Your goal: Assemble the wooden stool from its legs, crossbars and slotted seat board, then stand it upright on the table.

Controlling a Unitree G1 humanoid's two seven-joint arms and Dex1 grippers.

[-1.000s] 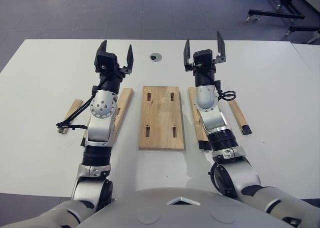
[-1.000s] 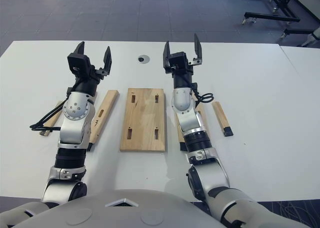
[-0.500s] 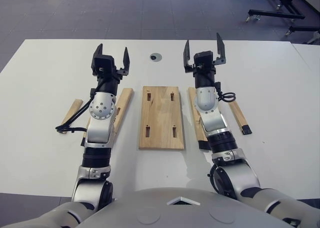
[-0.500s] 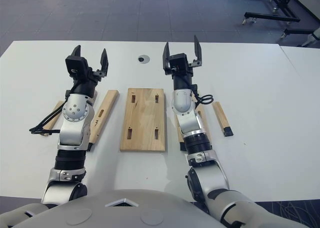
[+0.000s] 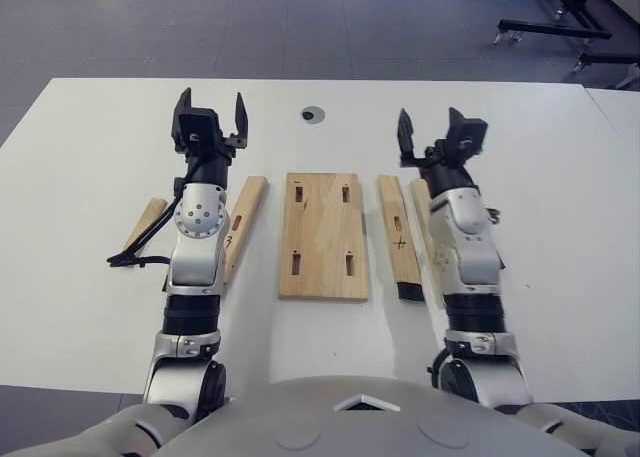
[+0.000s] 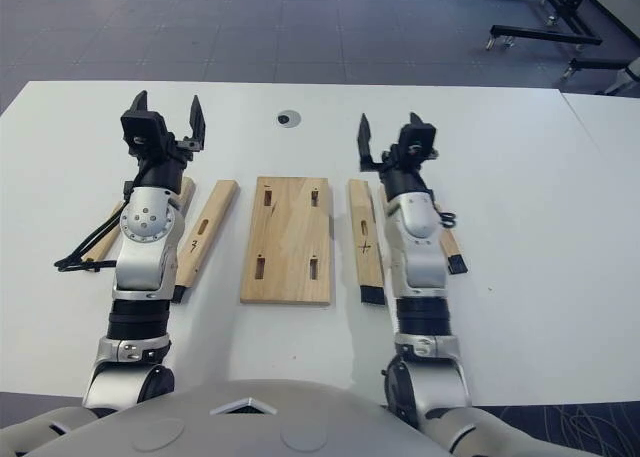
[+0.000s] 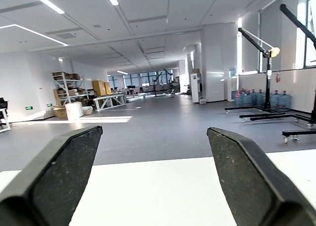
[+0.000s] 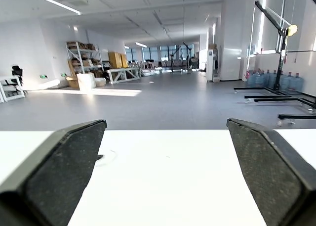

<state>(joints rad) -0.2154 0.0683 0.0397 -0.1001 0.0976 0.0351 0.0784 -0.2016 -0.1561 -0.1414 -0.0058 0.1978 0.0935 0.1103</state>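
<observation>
Parts for the stool lie flat and sorted on the white table (image 5: 90,157), as the head camera shows. The pale rectangular slotted seat board (image 5: 322,235) sits in the middle. The left long wooden leg (image 5: 243,217) lies just beside one long edge and the right long wooden leg with a black foot (image 5: 397,232) beside the other. The left short wooden crossbar (image 5: 145,222) and the right short wooden crossbar (image 6: 452,249) lie farther out, the right one partly under the arm. This mirrored spread probably gives each arm its own side's pieces within reach. Nothing is joined yet, so the task looks to be at its start. The left gripper (image 5: 211,107) hangs past the far end of the left leg, and the right gripper (image 5: 432,129), turned a little, hangs above the far end of the right leg. Both are spread wide and empty, which looks like readiness for a first pick.

From the left wrist, the two dark padded fingers (image 7: 54,171) stand far apart over bare tabletop, with nothing between them.

From the right wrist, the fingers (image 8: 54,176) are equally wide over the table, and no wood is in the gap.
</observation>
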